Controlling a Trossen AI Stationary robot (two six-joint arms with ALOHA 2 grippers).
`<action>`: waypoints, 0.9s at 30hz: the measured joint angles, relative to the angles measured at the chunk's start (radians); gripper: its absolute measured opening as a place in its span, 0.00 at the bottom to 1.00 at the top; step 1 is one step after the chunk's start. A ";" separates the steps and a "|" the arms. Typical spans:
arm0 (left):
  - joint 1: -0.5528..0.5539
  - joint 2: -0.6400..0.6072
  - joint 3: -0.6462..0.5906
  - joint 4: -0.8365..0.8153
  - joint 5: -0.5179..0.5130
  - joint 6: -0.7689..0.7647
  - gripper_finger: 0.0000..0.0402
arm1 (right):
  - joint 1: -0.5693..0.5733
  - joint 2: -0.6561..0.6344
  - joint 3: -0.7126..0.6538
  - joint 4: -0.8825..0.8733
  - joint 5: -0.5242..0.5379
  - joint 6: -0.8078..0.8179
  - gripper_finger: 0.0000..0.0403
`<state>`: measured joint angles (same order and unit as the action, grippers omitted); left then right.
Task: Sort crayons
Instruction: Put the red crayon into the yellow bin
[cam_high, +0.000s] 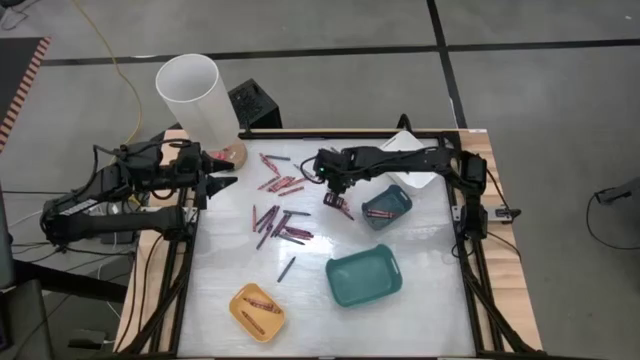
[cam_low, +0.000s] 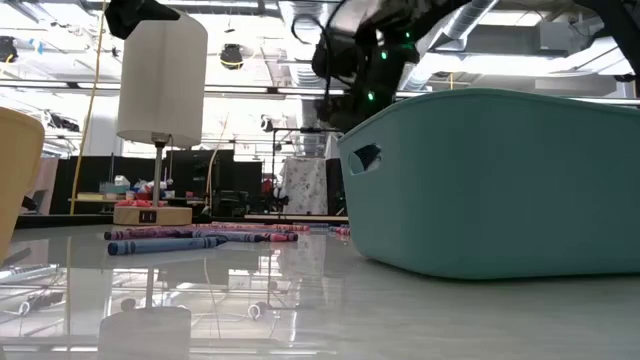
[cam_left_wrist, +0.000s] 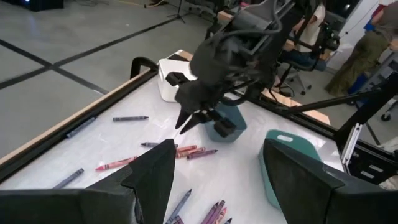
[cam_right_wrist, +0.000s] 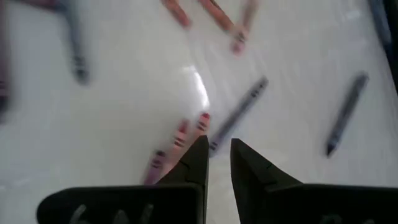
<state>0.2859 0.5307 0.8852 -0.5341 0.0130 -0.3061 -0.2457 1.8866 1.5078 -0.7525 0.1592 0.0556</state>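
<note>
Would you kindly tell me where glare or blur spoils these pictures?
Right wrist view: crayons are smeared and soft, with a bright glare patch on the table. Low view: the glossy table mirrors the white tube and teal tray. High view: sharp and evenly lit.

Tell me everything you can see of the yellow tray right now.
The yellow tray is a small rounded-rectangle dish, plastic by its look, with a raised rim. It sits skewed near the table's front edge on the left arm's side, left of the larger teal tray. A few reddish crayons lie inside. Neither gripper is near it.
</note>
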 joint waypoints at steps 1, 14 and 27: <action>0.000 0.000 0.000 0.000 0.000 0.000 0.58 | -0.001 0.000 -0.013 -0.003 0.001 0.006 0.15; 0.000 -0.010 -0.065 0.040 -0.001 -0.020 0.58 | -0.009 0.000 -0.151 0.106 -0.041 0.077 0.16; 0.000 -0.016 -0.150 0.101 0.005 -0.054 0.58 | -0.011 0.000 -0.150 0.175 -0.046 0.079 0.42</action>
<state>0.2859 0.5150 0.7349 -0.4334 0.0185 -0.3603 -0.2565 1.8862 1.3579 -0.5771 0.1136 0.1345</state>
